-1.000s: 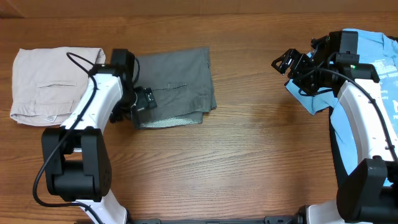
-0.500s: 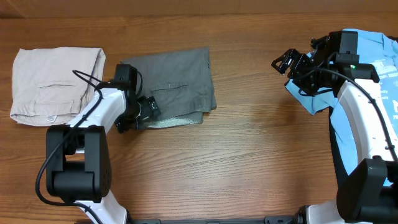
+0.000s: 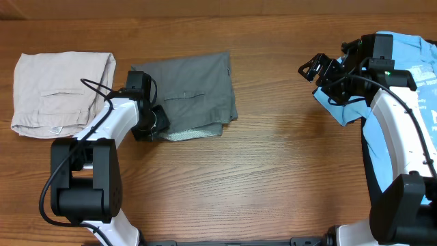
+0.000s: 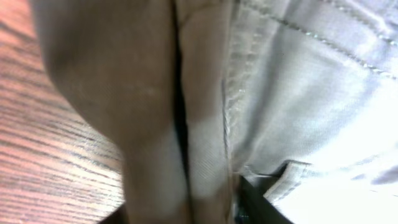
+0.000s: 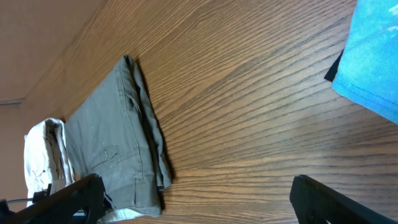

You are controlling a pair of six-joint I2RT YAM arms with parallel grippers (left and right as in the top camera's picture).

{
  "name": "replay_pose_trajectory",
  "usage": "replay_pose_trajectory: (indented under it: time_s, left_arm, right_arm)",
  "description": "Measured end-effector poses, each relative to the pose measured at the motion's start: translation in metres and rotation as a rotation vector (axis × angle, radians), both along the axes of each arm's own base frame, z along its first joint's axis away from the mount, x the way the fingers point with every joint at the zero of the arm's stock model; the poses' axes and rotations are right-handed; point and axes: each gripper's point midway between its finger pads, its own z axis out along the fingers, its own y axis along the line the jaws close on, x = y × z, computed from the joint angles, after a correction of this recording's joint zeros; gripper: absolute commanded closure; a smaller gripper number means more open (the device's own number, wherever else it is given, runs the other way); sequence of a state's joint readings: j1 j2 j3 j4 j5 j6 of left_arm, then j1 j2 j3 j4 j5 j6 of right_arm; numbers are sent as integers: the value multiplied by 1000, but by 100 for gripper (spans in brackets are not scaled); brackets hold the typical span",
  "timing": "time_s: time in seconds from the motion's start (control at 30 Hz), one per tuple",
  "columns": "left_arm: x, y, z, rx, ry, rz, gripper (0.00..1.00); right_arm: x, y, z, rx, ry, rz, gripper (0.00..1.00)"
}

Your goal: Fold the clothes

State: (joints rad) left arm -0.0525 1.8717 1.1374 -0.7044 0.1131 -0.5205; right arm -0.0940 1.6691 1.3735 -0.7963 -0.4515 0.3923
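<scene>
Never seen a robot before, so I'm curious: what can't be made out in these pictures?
- Left wrist view: dark grey shorts fill the blurred frame, hiding the left jaws and any grip.
- Overhead: blue T-shirt cut off by the right edge, partly under the right arm.
- Right wrist view: beige shorts partly behind the grey pair.

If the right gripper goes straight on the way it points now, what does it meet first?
Likely the bare wooden table: the open right gripper aims down at the wood, with the dark grey shorts off to one side of its line. Depth is unclear.
</scene>
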Motion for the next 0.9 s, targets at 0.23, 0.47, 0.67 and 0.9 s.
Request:
replay_pose_trajectory:
  time_s: [0.23,0.47,0.67,0.9]
  left_arm:
    - [2,0,2,2,-11,-9,96]
    - [13,13,29,106,-12,-109,95]
    - [55,22,93,189,-124,-184,96]
    - [78,47,161,357,-206,-192,96]
  right_arm:
    - [0,0,0,1,0,0,0]
    - [0,0,0,0,0,0,0]
    - [0,0,0,0,0,0,0]
    - [0,0,0,0,0,0,0]
